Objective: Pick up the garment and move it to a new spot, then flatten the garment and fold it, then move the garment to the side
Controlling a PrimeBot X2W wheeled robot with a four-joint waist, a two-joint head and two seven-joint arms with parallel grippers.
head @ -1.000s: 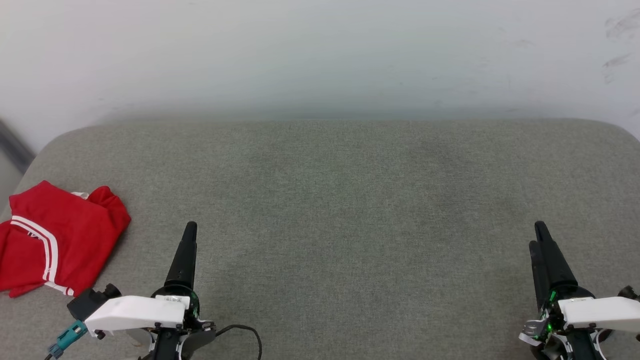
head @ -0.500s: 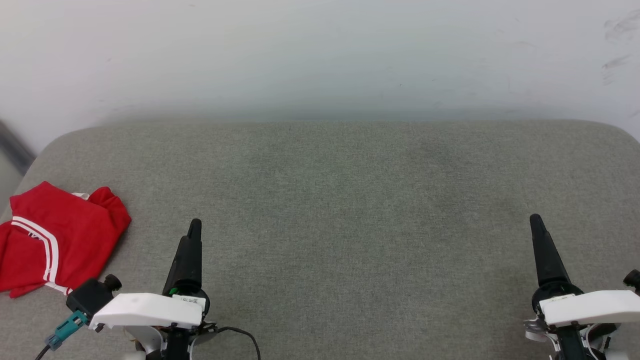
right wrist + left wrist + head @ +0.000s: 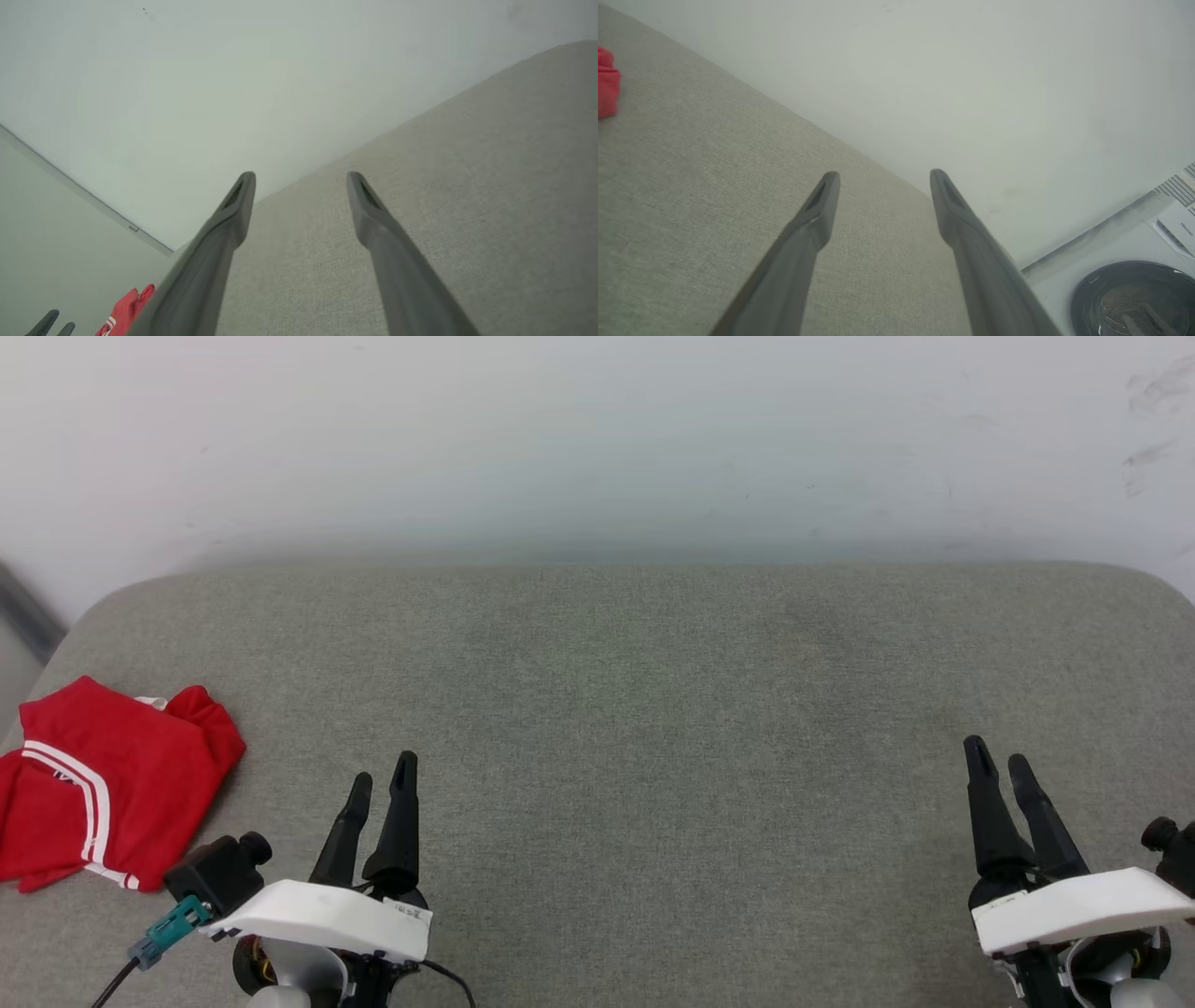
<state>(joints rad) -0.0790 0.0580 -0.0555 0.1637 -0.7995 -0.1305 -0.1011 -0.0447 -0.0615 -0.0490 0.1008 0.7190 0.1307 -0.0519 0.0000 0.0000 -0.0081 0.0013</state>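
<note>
Red shirt [image 3: 103, 784] lies bunched at the left edge of the grey bench [image 3: 653, 709]; left pincer [image 3: 383, 770] and right pincer [image 3: 995, 751] both released, empty.

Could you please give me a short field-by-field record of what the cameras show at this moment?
surface: grey fabric-covered surface in front of a pale wall
garment: red with white stripes, at the surface's left edge, doubled over itself, not spread flat
left tool: open, holding nothing, over bare fabric to the right of the garment, apart from it
right tool: open, holding nothing, near the surface's right side
contact: neither tool touches the garment
</note>
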